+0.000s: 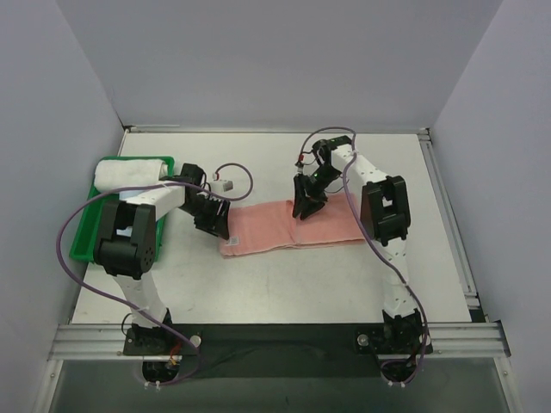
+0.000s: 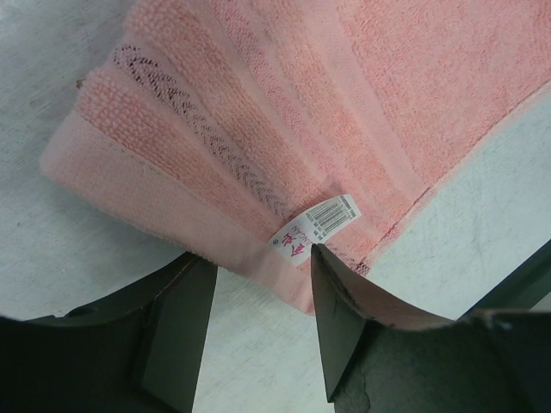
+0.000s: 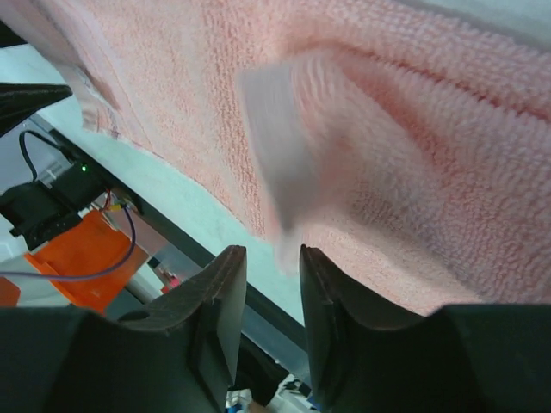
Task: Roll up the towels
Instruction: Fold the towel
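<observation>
A salmon pink towel [image 1: 275, 229] lies flat as a long strip across the middle of the table. Its left end [image 2: 258, 129] shows several stacked folded edges and a white label [image 2: 315, 225]. My left gripper [image 1: 213, 222] is at that end, jaws open [image 2: 258, 255], with the towel's edge just ahead of the fingertips and bare table between them. My right gripper [image 1: 303, 206] hovers over the strip's far edge near its middle. Its jaws [image 3: 269, 251] stand slightly open, and a blurred pale flap [image 3: 280, 159] of the pink towel [image 3: 413, 129] hangs just above the gap. A pale rolled towel [image 1: 131, 172] lies in the bin.
A green bin [image 1: 84, 234] sits at the table's left edge beside my left arm, with the rolled towel at its far end. Purple cables loop off both arms. Grey walls close in the table on three sides.
</observation>
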You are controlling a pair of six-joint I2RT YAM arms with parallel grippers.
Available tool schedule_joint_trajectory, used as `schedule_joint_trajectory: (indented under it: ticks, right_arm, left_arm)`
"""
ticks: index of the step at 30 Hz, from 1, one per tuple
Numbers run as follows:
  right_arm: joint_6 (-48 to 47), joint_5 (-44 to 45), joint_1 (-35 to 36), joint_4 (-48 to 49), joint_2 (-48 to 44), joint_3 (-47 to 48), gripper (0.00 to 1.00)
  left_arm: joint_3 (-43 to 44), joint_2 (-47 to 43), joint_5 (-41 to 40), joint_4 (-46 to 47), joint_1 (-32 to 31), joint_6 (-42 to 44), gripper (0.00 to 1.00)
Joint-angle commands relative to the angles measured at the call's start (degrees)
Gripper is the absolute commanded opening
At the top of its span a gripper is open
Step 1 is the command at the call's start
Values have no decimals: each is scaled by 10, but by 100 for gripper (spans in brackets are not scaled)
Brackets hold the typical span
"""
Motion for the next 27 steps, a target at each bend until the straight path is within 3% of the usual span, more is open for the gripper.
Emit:
schedule_joint_trajectory:
  ticks: [1, 2, 3, 5, 7, 8, 12, 15, 23, 27]
  right_arm:
    - [-26, -36, 0, -27, -31, 4, 33]
    - [-35, -30, -6, -28, -46, 3, 44]
    - [-61, -30, -9, -29, -76, 3, 50]
    - [-84, -32, -29, -36, -101, 6, 54]
    - [-107, -32, -47, -36, -123, 7, 50]
    - [-115, -17, -58, -37, -124, 12, 43]
    - [-136, 44, -107, -37, -83, 34, 21]
    - [-143, 67, -125, -34, -44, 40, 12]
    - [-157, 121, -134, 12, 9, -22, 5]
    - [-150, 140, -138, 14, -27, -80, 3]
  left_arm:
    - [6, -27, 3, 13, -4, 15, 57]
    - [7, -36, 8, 12, -4, 19, 57]
    - [8, -46, 10, 10, -4, 23, 57]
    - [11, -68, 13, 5, -4, 28, 56]
    - [13, -82, 12, -1, -7, 32, 54]
    - [14, -83, 13, -3, -10, 35, 52]
    - [12, -70, -1, -5, -26, 34, 45]
    - [14, -47, -10, -6, -38, 31, 42]
    - [31, 12, -36, -12, -51, 43, 31]
    - [105, 80, -32, -22, -37, 59, 29]
